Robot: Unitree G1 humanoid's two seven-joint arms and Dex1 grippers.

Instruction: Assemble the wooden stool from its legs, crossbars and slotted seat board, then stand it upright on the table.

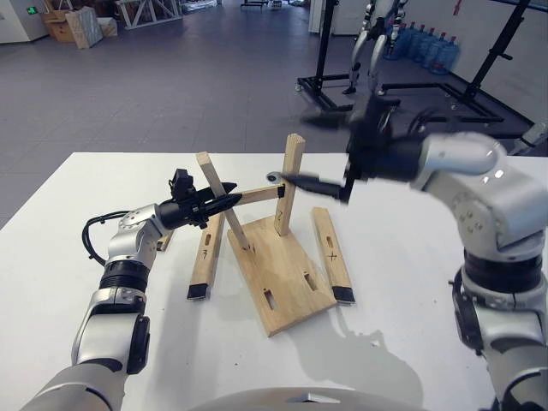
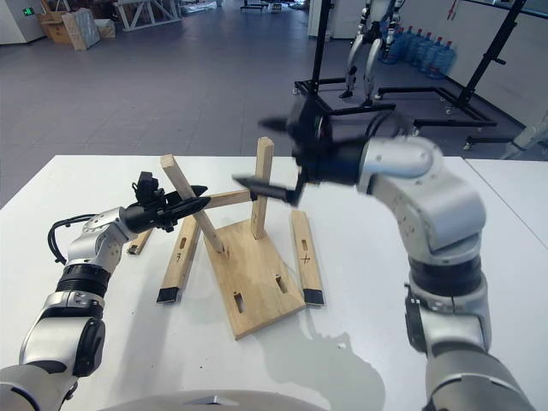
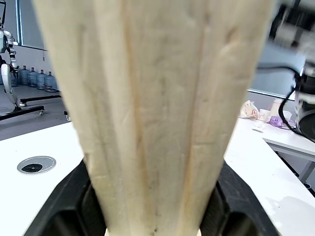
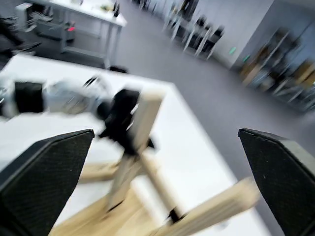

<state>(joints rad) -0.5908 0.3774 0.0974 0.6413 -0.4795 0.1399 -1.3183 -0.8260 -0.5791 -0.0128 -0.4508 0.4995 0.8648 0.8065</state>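
Stool leg [image 1: 210, 175] in left gripper [image 1: 229, 203] — tilted leg [image 1: 329, 238], standing in the seat board

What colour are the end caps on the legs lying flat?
Black caps; left eye view best.

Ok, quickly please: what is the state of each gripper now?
Left gripper: shut on the tilted leg.
Right gripper: open, holding nothing.

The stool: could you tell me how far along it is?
Done: an upright leg and a tilted leg stand in the seat board, a crossbar between them. In hand: the left end effector clamps the tilted leg; the right end effector is open by the upright one. Left: two legs lying flat beside the board.
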